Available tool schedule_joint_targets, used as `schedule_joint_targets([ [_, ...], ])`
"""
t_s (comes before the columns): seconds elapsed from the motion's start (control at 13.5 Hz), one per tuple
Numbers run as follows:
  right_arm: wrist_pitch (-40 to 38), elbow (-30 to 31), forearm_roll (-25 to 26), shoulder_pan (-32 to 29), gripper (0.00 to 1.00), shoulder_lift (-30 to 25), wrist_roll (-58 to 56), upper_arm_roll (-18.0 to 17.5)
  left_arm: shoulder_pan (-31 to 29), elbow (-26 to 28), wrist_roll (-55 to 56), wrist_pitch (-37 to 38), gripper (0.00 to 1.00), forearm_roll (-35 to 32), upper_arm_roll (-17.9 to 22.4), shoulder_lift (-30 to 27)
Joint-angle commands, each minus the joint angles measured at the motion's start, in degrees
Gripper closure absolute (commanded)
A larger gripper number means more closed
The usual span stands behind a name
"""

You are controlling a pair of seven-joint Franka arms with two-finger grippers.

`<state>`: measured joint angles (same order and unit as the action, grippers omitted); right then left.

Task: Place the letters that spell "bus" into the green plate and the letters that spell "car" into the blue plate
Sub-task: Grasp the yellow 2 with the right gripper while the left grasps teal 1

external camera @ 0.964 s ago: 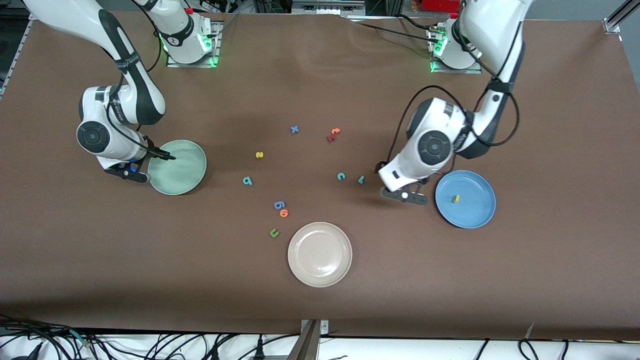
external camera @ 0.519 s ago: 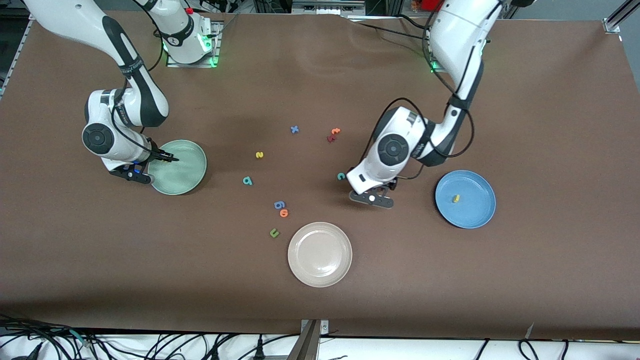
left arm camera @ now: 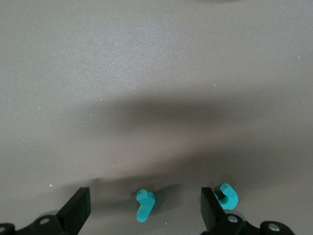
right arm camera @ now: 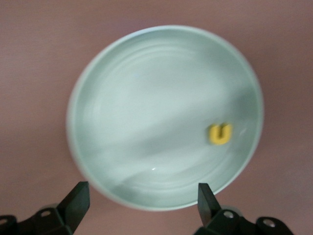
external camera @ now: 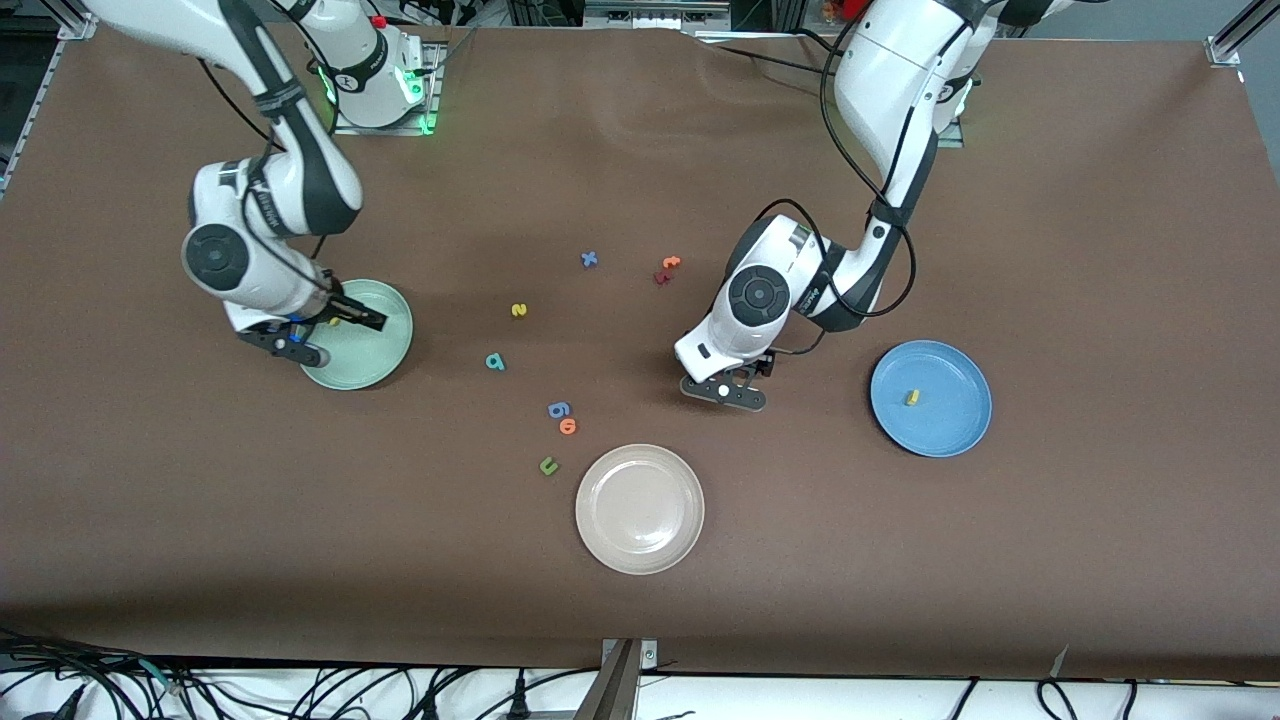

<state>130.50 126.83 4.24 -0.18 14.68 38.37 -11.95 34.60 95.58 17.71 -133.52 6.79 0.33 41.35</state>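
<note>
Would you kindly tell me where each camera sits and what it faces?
Front: high across the table, facing both arms, all plates and letters.
Left wrist: over the teal r and teal c; open left claw shows.
Right wrist: over the green plate holding the yellow u; open right claw shows.
Shared: front also shows the green plate.

Front cam: high, across the table (external camera: 1100, 560), facing both arm bases at 12 o'clock, looking steeply down; whole tabletop in frame, so far off. Left wrist cam: close, straight down on bare table w/ teal "r" (left arm camera: 145, 205) and teal "c" (left arm camera: 228, 196) at its 6 o'clock edge. Right wrist cam: close, straight down over green plate (right arm camera: 122, 98), yellow "u" (right arm camera: 218, 133) at plate's 3 o'clock. Shared: front cam also shows green plate (external camera: 385, 352); the teal pair sits hidden under the left arm there.
</note>
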Motion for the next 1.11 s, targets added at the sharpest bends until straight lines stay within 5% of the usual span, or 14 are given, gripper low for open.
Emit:
schedule_joint_targets([
  [0.0, -0.60, -4.03, -0.81, 1.31, 0.02, 1.83, 12.29, -5.00, 0.64, 1.87, -0.57, -2.34, 0.02, 0.51, 0.73, -0.13],
  [0.52, 12.75, -8.09, 0.94, 7.56, 0.02, 11.07, 27.27, -4.93, 0.82, 6.28, -0.75, -5.00, 0.05, 0.42, 0.64, -2.15],
  [1.04, 17.51, -7.48, 3.32, 12.38, 0.02, 12.66, 38.69, -4.84, 0.82, 7.96, -0.75, -5.00, 0.40, 0.24, 0.55, -3.65],
])
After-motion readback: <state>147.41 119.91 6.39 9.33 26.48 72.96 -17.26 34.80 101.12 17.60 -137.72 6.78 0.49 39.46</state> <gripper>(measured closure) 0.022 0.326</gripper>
